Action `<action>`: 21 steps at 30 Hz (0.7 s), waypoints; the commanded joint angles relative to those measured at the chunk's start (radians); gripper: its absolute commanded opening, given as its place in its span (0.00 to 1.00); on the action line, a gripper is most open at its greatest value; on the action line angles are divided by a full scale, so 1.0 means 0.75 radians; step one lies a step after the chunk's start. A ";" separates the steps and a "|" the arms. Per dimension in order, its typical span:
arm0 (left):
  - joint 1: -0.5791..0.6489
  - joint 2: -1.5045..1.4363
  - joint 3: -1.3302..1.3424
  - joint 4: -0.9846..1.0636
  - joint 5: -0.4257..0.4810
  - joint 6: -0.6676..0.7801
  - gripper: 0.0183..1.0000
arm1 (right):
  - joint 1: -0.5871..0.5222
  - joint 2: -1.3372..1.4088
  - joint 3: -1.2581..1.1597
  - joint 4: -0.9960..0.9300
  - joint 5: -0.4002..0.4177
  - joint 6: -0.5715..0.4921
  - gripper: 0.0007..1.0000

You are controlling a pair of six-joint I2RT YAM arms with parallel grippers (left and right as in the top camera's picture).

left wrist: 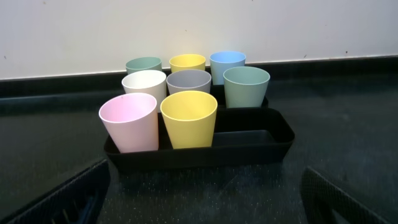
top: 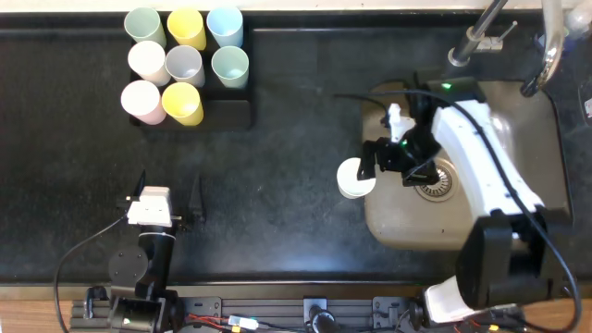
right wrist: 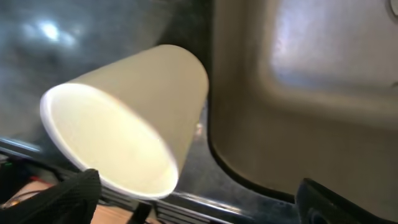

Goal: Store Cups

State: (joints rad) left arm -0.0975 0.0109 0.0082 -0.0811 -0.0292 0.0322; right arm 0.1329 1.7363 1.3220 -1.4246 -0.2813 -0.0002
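White cup (top: 355,178): square the grasp before any lift

Find it upright just ahead of the right pincer (right wrist: 196,183), close against 1 finger, apart from the other, mouth turned toward the wrist. Read that pincer as spread wide, clamped on nothing; contact between near finger and rim impossible to tell. Judge the step in hand as securing this cup at the lip of the sink (right wrist: 323,81), just beside the pincer.

Centre first: shift sideways to bring the cup midway between both fingers, then align them with opposite sides of the wall. Close gently and low on the body, away from the wide mouth; expect a smooth tapered wall to squirt out under a hard pinch. Guard against a roll into the sink.

Lift clear of the sink lip before swinging away. Head for the tray (left wrist: 186,160), well apart from the right pincer and straight ahead of the left pincer (left wrist: 204,180), itself wide apart and holding nothing. Count 8 cups (left wrist: 189,81) there and 1 free compartment (left wrist: 245,138), in the row nearest the left pincer, just beside the nearer yellow cup (left wrist: 188,118). Keep the white cup mouth-up, lower straight in, release only once seated. Pass well clear of the left arm (top: 153,254) on the way.
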 commanded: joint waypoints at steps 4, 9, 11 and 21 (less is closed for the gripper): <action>0.003 -0.012 -0.001 -0.004 0.013 -0.009 1.00 | 0.061 0.066 0.030 0.050 0.162 0.052 0.83; 0.003 -0.012 -0.001 -0.004 0.013 -0.010 1.00 | 0.107 0.080 0.030 0.114 0.157 0.052 0.69; 0.003 -0.012 -0.001 -0.004 0.013 -0.009 1.00 | 0.126 0.081 0.030 0.130 0.155 0.052 0.59; 0.003 -0.012 -0.001 -0.004 0.013 -0.010 1.00 | 0.149 0.081 0.030 0.173 0.152 0.061 0.04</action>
State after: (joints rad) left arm -0.0975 0.0109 0.0082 -0.0811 -0.0288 0.0322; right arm 0.2420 1.7931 1.3220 -1.2987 -0.1673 0.0425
